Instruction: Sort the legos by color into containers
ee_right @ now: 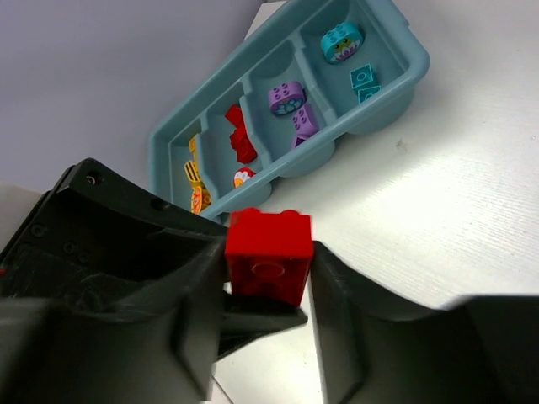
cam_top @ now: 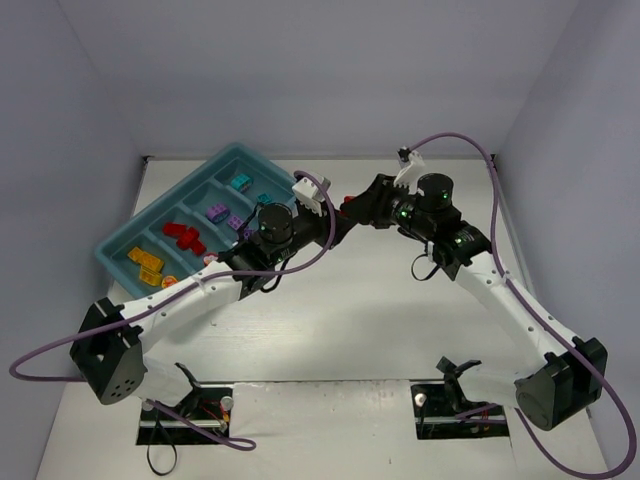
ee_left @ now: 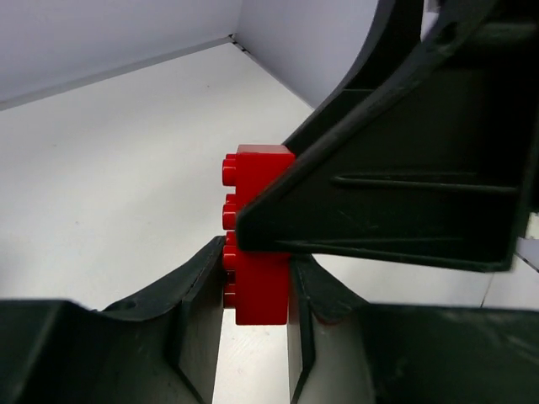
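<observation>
Red brick [ee_left: 257, 236] is held off the bench [cam_top: 350, 330], above its middle toward the far edge, just beside the tray's [cam_top: 165, 195] far-right end. Both grippers pinch it. The left gripper [ee_left: 255, 290] clamps the lower part and the right gripper [ee_right: 269, 265] the other end. We read this as a hand-over, right to left.

To do it well, we would spread the right jaws first and back them straight off before the left arm moves. A pull with both clamped could twist the brick loose. The left hold covers only part of the brick, so we would carry it slowly.

Target is the compartment with the red bricks [ee_right: 240, 139], second from the tray's near-left end. It lies between the orange-yellow bricks [ee_right: 195, 181] and the purple bricks [ee_right: 286, 97]. The teal bricks [ee_right: 341, 40] sit at the far-right end.

In the way are the tray rim and the left arm's cable [cam_top: 300, 262], which loops beside the tray. We would lift over the rim and release low.
</observation>
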You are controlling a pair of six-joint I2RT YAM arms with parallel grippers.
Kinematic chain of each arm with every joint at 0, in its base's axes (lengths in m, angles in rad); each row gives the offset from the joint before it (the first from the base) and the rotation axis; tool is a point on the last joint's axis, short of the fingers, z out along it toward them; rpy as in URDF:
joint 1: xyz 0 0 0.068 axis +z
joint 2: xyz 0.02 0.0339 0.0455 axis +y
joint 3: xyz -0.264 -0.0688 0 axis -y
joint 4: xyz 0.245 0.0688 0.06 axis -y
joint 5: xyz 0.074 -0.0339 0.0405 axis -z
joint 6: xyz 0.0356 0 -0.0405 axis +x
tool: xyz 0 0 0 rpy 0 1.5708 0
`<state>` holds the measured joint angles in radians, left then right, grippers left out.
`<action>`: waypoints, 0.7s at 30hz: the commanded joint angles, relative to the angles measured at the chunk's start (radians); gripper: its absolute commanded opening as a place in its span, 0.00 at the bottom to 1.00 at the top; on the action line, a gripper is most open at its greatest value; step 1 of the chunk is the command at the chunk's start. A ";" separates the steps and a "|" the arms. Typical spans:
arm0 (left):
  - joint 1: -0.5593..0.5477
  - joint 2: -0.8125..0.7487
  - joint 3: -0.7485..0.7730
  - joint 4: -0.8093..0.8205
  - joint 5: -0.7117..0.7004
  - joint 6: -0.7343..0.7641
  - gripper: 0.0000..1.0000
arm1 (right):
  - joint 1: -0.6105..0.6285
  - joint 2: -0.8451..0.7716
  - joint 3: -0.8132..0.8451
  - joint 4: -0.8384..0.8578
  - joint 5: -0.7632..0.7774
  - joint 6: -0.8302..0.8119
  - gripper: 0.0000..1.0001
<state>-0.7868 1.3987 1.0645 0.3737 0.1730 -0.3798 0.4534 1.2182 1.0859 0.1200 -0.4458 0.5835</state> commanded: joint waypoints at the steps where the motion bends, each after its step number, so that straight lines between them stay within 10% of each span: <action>1: 0.011 -0.046 -0.009 0.111 -0.058 -0.022 0.00 | 0.007 -0.014 -0.001 0.063 -0.016 -0.014 0.41; 3: 0.017 -0.056 -0.034 0.091 -0.090 -0.024 0.00 | 0.002 -0.019 -0.004 0.052 0.007 -0.036 0.65; 9: 0.083 -0.122 -0.136 -0.019 -0.130 -0.071 0.00 | -0.041 -0.020 0.049 -0.049 0.105 -0.103 0.96; 21: 0.512 -0.247 -0.133 -0.597 -0.325 -0.197 0.00 | -0.157 -0.101 0.040 -0.209 0.268 -0.235 1.00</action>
<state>-0.3630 1.1545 0.8688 -0.0525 -0.0837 -0.5282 0.3141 1.1687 1.1133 -0.0933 -0.2131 0.3950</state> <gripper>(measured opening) 0.228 0.999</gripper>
